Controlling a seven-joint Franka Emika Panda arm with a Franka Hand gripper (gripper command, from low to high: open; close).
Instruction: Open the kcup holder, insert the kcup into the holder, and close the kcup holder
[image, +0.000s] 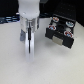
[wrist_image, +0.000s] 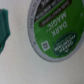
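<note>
The pincer (image: 28, 36) hangs over the white desk (image: 15, 65), well apart from the kcup holder (image: 60, 31), which stands open with pods visible. The kcup (wrist_image: 56, 27), green-topped, lies directly below the pincer. Pincer opening: cannot tell.

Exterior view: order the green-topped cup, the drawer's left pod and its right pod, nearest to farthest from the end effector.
1. Green-topped cup, just beneath the end effector.
2. Left pod, at the drawer end on the exterior view's left.
3. Right pod, at its right end.
</note>
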